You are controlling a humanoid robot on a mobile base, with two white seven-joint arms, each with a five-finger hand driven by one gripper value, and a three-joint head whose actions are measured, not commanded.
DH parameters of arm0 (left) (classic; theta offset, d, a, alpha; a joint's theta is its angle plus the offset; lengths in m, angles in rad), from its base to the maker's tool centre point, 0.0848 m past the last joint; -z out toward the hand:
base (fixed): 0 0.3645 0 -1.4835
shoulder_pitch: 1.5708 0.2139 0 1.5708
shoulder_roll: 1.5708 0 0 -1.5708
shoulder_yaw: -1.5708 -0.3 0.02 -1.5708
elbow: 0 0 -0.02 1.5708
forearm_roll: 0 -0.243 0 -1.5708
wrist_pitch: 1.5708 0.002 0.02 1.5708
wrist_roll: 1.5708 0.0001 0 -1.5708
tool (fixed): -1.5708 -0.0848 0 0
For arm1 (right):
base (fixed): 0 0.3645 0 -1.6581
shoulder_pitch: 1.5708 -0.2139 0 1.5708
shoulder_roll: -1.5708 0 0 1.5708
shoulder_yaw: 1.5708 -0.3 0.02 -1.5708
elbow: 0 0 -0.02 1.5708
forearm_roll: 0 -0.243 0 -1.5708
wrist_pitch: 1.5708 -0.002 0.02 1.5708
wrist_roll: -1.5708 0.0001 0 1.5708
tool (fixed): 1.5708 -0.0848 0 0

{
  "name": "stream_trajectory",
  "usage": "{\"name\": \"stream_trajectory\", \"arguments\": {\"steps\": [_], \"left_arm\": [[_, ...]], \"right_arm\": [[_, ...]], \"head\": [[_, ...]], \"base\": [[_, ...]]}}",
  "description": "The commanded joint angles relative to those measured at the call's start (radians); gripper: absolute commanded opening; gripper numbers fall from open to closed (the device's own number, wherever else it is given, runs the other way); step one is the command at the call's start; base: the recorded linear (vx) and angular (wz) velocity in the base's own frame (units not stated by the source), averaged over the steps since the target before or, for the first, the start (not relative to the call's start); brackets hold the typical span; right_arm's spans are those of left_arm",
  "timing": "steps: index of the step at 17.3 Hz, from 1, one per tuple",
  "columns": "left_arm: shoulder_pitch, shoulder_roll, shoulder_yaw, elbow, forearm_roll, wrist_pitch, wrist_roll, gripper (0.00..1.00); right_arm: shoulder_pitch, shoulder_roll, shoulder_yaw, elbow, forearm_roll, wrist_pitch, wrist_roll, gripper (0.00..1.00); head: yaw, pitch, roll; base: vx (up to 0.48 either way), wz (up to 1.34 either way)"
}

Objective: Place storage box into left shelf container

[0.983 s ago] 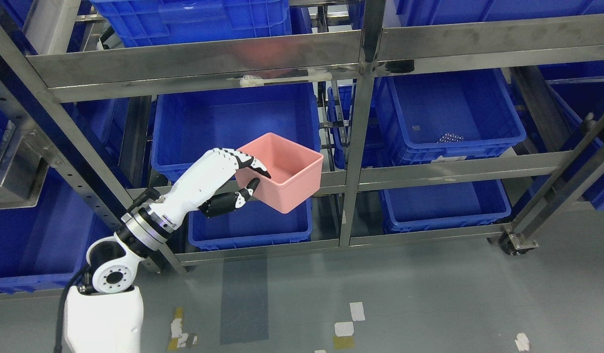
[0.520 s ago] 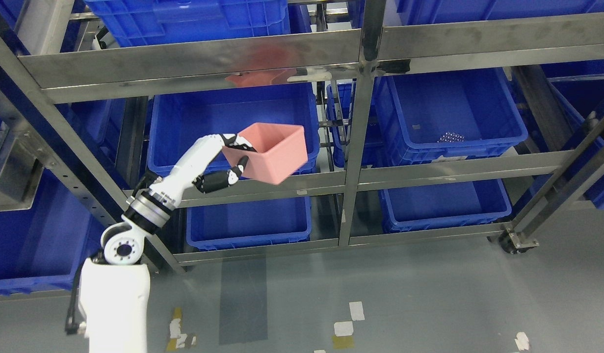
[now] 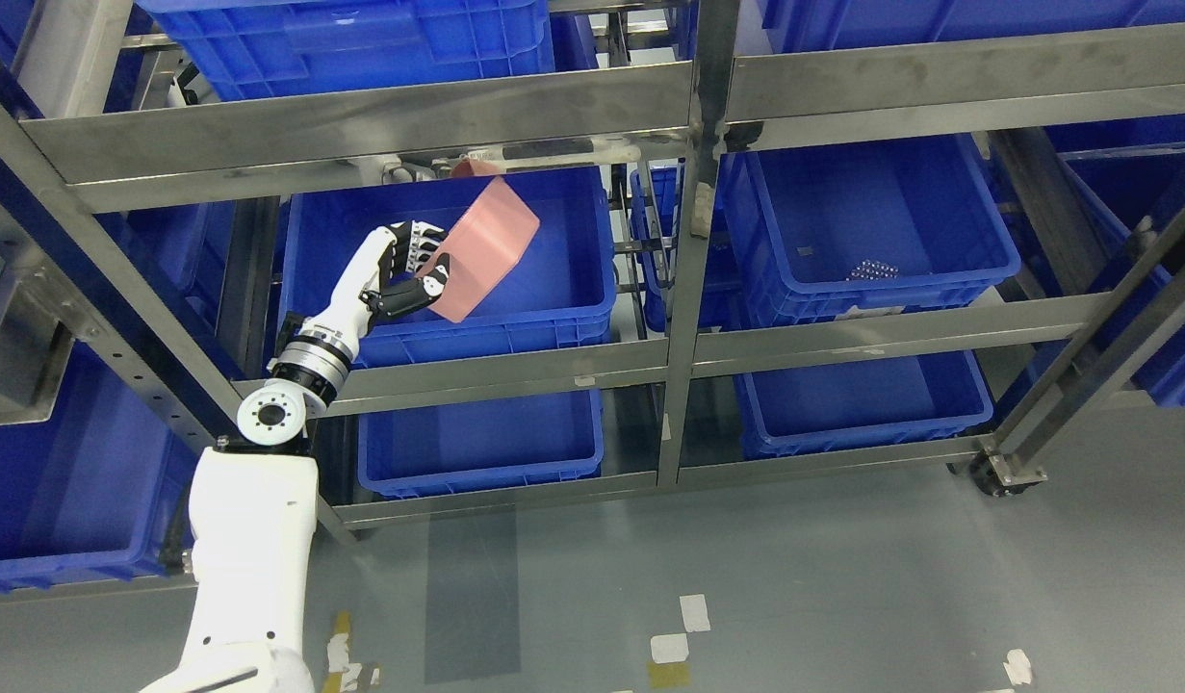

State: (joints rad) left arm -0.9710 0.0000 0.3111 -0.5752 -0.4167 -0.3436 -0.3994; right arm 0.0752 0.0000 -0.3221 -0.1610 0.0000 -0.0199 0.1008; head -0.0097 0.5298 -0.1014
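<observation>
Left hand (image 3: 399, 274) curled on the pink box (image 3: 484, 245), fingers over its near edge, thumb underneath. Box is tipped hard, bottom face toward the camera, opening facing away and down into the left bin (image 3: 573, 289). Box sits above the bin's interior, top corner close under the steel crossbar (image 3: 361, 115); can't tell if its low edge touches the bin floor. Left arm (image 3: 255, 520) comes up from the bottom left edge, white housing, wrist passing over the bin's front left corner.

Right arm not in view.

Shelf: bare steel frame rack (image 3: 683, 318), several tiers of blue bins. Right bin (image 3: 977, 250) on the same tier has a small pile of dark beads or similar near its front edge and one small scrap on the floor. Lower tier has two more blue bins (image 3: 476, 462), contents not visible. More bins on the top tier and off to the left.

Floor (image 3: 794, 577) is grey, smooth, with scattered bits of white and yellow tape and one darker rectangular patch in front of the rack. Rack foot visible at lower right.
</observation>
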Motion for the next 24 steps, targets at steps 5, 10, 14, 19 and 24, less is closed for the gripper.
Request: {"name": "stream_trajectory", "arguments": {"steps": [5, 10, 14, 19, 24], "left_arm": [[-0.09, 0.017, -0.05, 0.305, 0.243, 0.057, 0.185, 0.14], [-0.097, 0.017, -0.066, 0.304, 0.246, 0.06, 0.229, 0.6], [-0.103, 0.017, -0.066, 0.301, 0.259, 0.049, 0.229, 0.84], [-0.1, 0.017, -0.066, 0.29, 0.32, 0.04, 0.182, 0.89], [-0.094, 0.017, -0.089, 0.288, 0.38, 0.043, -0.075, 0.98]], "right_arm": [[0.0, -0.017, 0.0, 0.0, 0.008, 0.0, 0.341, 1.0], [0.0, -0.017, 0.0, 0.0, 0.008, 0.0, 0.341, 1.0], [0.0, -0.017, 0.0, 0.0, 0.008, 0.0, 0.341, 1.0], [0.0, -0.017, 0.0, 0.0, 0.008, 0.0, 0.341, 1.0], [0.0, -0.017, 0.0, 0.0, 0.008, 0.0, 0.341, 1.0]], "head": [[0.0, 0.0, 0.0], [0.0, 0.0, 0.0], [0.0, 0.0, 0.0], [0.0, 0.0, 0.0], [0.0, 0.0, 0.0]], "base": [[-0.004, 0.0], [0.001, 0.0], [0.037, -0.01], [0.086, 0.11], [0.115, 0.12]]}}
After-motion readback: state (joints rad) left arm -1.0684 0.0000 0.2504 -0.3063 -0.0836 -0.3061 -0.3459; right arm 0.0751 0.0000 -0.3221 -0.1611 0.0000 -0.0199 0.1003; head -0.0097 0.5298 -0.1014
